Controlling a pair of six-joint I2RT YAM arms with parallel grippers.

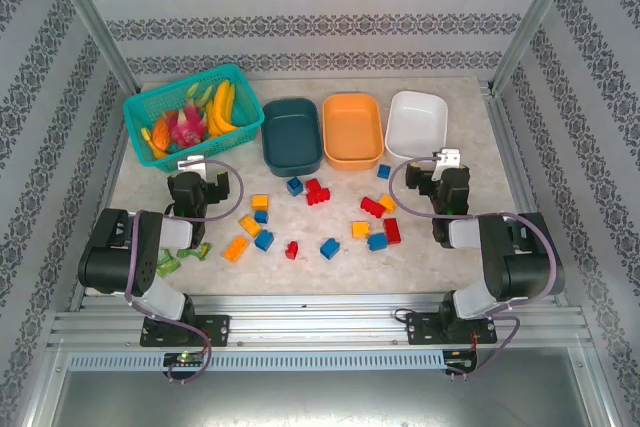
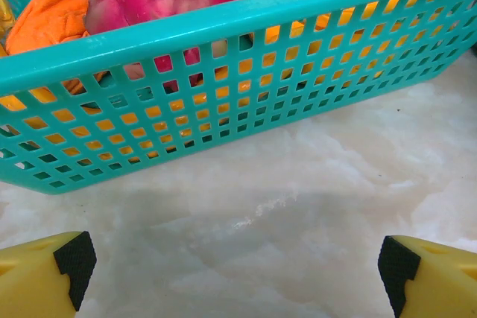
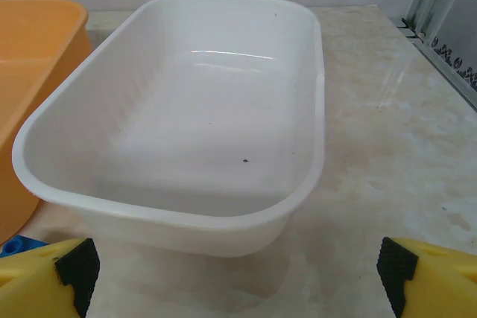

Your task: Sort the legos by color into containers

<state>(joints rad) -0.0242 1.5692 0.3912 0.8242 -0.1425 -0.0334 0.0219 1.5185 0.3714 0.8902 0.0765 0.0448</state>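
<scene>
Several red, blue and orange-yellow legos lie scattered on the table between the arms. Behind them stand three containers in a row: a dark teal tub, an orange tub and a white tub, with nothing inside any of them. My left gripper is open over bare table in front of the mesh basket. My right gripper is open just short of the white tub. The orange tub and a blue lego sit to its left.
A larger teal mesh basket with toy fruit stands at the back left. A small green item lies beside the left arm. Metal frame rails border the table on both sides.
</scene>
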